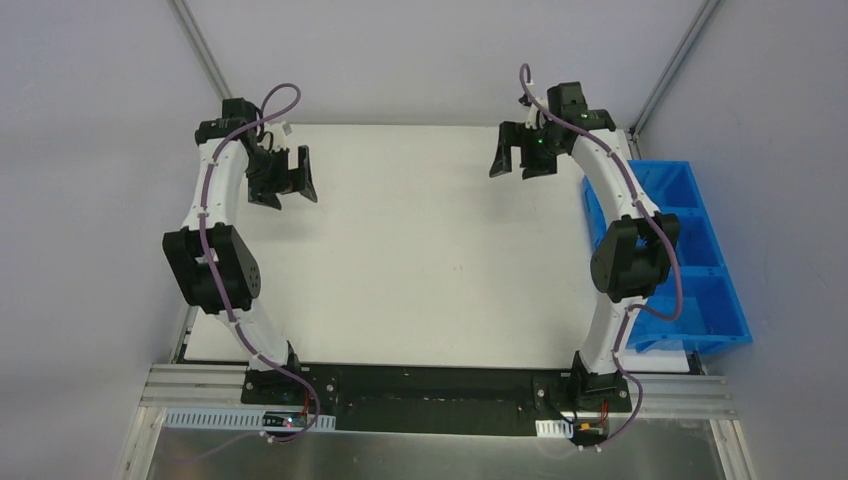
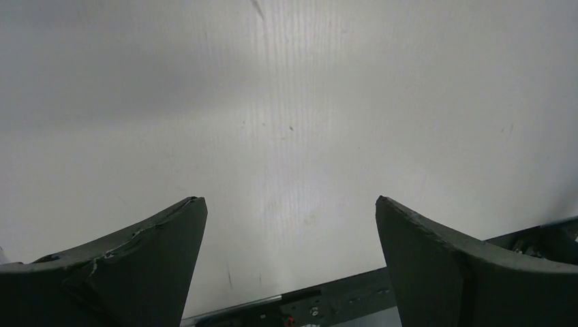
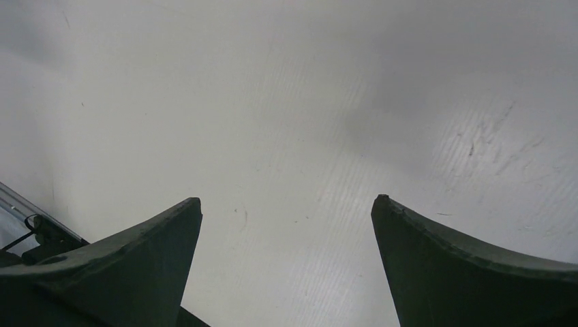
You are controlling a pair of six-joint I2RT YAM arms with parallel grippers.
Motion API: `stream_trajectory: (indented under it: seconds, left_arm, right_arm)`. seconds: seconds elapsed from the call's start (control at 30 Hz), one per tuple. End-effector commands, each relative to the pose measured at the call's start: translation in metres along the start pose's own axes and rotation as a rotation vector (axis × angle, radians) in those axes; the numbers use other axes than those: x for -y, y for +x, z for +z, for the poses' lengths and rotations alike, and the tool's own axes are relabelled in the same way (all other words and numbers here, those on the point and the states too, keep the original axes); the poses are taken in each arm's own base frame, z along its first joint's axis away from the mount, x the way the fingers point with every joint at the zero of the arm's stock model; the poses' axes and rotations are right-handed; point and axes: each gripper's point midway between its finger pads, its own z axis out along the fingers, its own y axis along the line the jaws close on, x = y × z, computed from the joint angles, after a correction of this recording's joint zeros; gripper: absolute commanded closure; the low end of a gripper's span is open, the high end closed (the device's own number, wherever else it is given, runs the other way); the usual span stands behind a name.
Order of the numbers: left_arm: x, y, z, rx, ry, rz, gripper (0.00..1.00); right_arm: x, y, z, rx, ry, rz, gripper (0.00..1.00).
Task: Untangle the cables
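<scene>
The right arm (image 1: 612, 175) covers part of the blue bin (image 1: 700, 338); picture edges crop the left fingers (image 2: 129, 272) and right fingers (image 3: 463, 272) (dark wedges).

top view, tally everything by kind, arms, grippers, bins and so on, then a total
arms: 2 (left arm, right arm)
grippers: 2, both open (left gripper, right gripper)
blue bin: 1
table: 1
loose cables: 0 in any view
total: 6
</scene>
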Motion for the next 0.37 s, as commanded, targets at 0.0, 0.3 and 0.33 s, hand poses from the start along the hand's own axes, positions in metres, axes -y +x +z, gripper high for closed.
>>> stream_trajectory:
  seconds: [0.0, 0.3, 0.33]
  left_arm:
    - [0.003, 0.032, -0.025, -0.010, -0.093, 0.009, 0.01]
    - [0.019, 0.033, -0.023, 0.000, -0.102, 0.047, 0.01]
    - [0.023, 0.031, -0.022, 0.000, -0.094, 0.055, 0.01]
  right_arm:
    - [-0.015, 0.006, -0.003, 0.044, -0.044, 0.009, 0.01]
    - [-0.025, 0.034, -0.016, 0.042, -0.040, -0.026, 0.01]
    - [-0.026, 0.034, -0.019, 0.046, -0.039, -0.033, 0.01]
